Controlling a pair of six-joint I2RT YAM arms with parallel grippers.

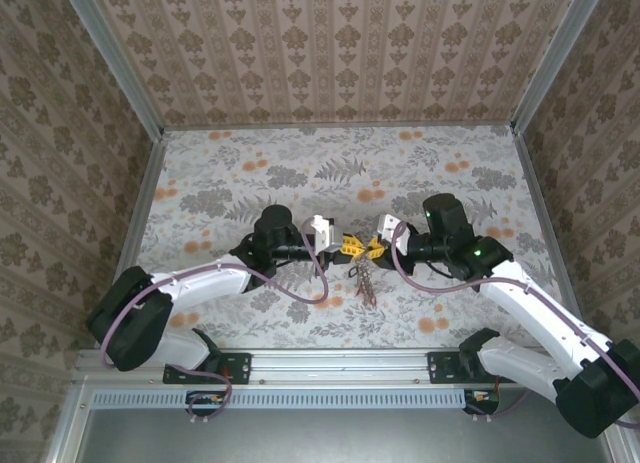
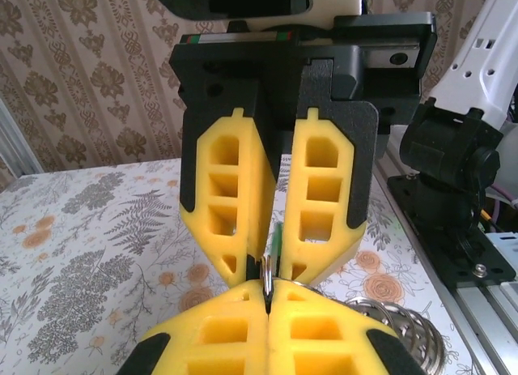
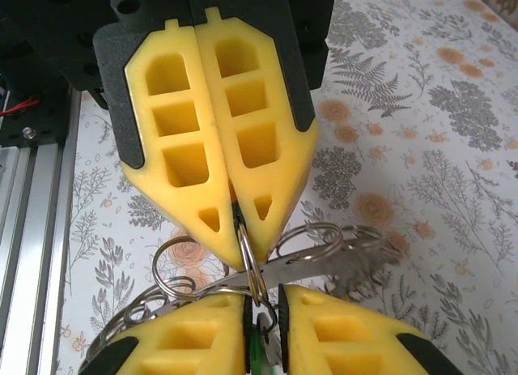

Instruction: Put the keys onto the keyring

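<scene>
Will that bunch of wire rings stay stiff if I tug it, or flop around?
Probably floppy: the keyring looks like several thin wire loops linked loosely, so it should sag and swing. Likely slippery too: the left gripper pinches only bare thin wire at its jaws' tips.

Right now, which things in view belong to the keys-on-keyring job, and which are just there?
Job: keyring, pinched by the left gripper; green key in the right gripper; hanging bunch of rings and keys.
Not job: floral tablecloth; wallpapered walls; aluminium frame.
</scene>
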